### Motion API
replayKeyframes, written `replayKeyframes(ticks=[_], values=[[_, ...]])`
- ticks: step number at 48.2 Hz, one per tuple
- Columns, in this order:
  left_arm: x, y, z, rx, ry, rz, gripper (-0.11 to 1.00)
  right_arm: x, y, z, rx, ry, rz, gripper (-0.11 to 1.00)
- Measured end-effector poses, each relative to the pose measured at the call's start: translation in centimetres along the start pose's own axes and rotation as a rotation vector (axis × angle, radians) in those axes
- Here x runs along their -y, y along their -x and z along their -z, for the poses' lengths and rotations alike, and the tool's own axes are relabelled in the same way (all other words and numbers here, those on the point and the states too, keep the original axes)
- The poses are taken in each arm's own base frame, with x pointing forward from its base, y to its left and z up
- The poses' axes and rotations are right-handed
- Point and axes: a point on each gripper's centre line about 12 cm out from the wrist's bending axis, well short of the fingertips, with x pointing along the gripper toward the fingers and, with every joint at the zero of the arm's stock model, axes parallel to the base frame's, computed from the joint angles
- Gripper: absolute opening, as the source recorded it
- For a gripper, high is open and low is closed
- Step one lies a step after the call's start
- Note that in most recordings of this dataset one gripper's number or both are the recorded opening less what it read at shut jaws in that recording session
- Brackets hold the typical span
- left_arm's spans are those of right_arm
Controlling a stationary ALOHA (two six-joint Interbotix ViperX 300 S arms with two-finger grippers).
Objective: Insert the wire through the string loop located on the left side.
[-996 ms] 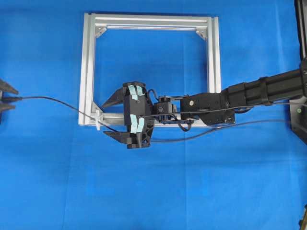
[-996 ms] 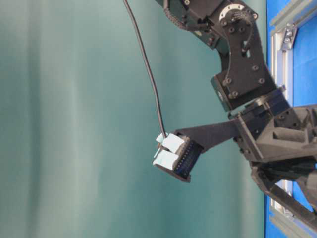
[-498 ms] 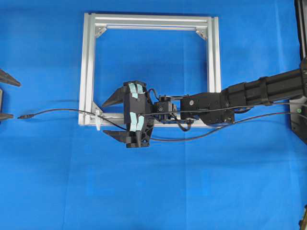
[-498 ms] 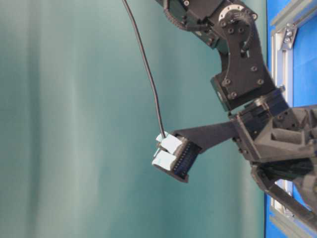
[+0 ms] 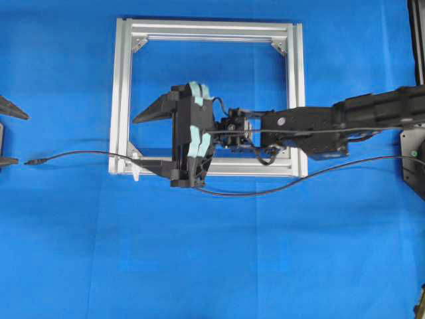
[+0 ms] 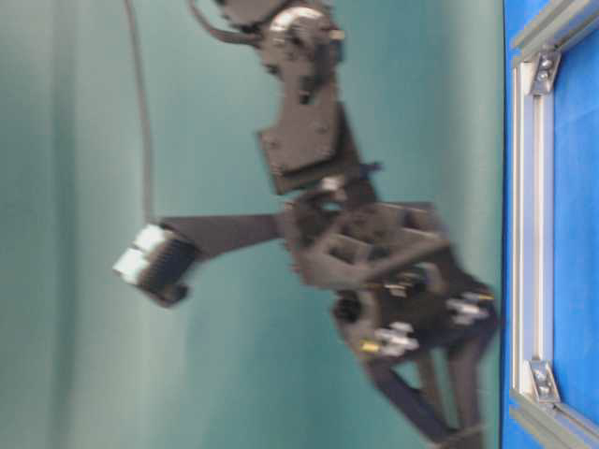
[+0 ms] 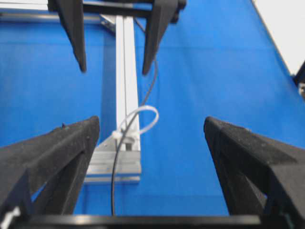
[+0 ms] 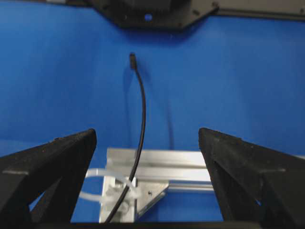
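The wire point(image 5: 80, 154) lies slack on the blue cloth, its plug point(image 5: 31, 161) free near the left edge. It runs right to the string loop point(image 5: 135, 175) at the aluminium frame's point(image 5: 119, 100) near left corner and on under my right gripper point(image 5: 141, 141). In the left wrist view the wire point(image 7: 125, 143) seems to pass through the white loop point(image 7: 151, 118). My left gripper point(image 7: 151, 121) stands wide open with nothing in it, short of the frame's corner. My right gripper point(image 8: 147, 132) is open too, above the loop point(image 8: 97, 183), with the plug point(image 8: 132, 59) beyond it.
The frame's bar point(image 7: 126, 57) runs away from the left gripper toward the right gripper's fingers point(image 7: 76, 38). The right arm point(image 6: 356, 253) is blurred above the table. The wire's tail point(image 5: 332, 169) trails off to the right across open cloth.
My left gripper opened and let go of the plug, which dropped onto the cloth. The right gripper, open throughout, then shifted toward the frame's inside and rose.
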Motion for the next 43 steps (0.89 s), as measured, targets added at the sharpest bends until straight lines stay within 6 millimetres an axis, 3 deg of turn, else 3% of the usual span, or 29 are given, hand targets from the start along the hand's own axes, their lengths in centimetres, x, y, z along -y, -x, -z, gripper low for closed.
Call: replayKeyframes(ticks=[9,15,43], values=[[0.0,0.0,0.0,0.000,0.000,0.000,0.86,-0.4,1.4,-3.2,0.010,-0.001,-0.009,0.98],[0.0,0.0,0.0,0.002,0.000,0.000,0.86,-0.4,1.8,-4.1,0.005,-0.002,-0.011,0.98],[0.0,0.0,-0.1,0.009,0.000,0.002,0.86,-0.3,1.8,-4.2,0.004,0.008,-0.010,0.98]])
